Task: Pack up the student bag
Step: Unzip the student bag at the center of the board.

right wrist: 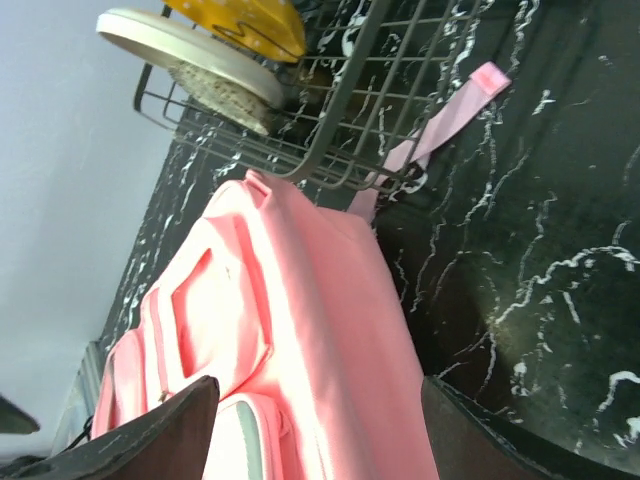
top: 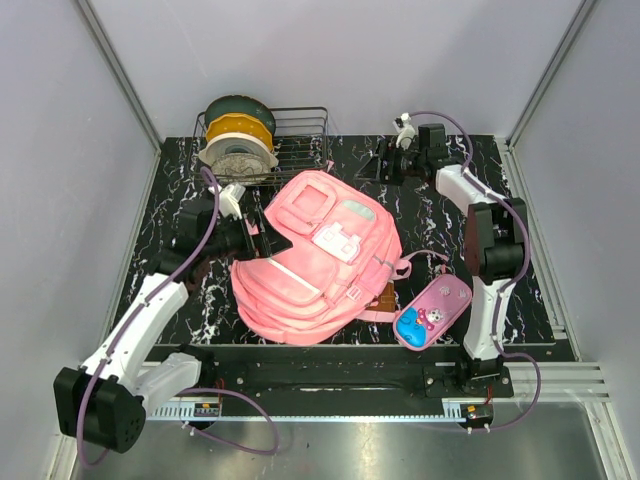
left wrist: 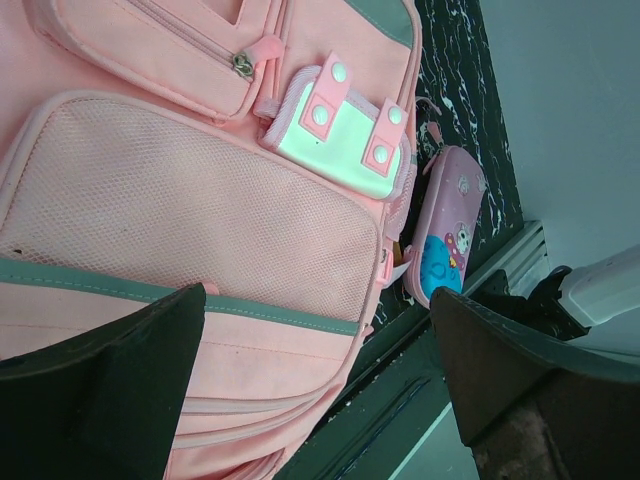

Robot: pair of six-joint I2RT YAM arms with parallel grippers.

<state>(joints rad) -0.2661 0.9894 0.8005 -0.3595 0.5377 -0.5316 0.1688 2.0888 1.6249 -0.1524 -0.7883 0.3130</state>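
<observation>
tho it's soft, student bag (top: 300, 285) bulges

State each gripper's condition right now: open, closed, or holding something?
Left gripper: open, holding nothing, over the student bag.
Right gripper: open, holding nothing.

The top view looks down on the whole table (top: 430, 210); both wrist views look closely at the student bag (left wrist: 200, 220).
</observation>
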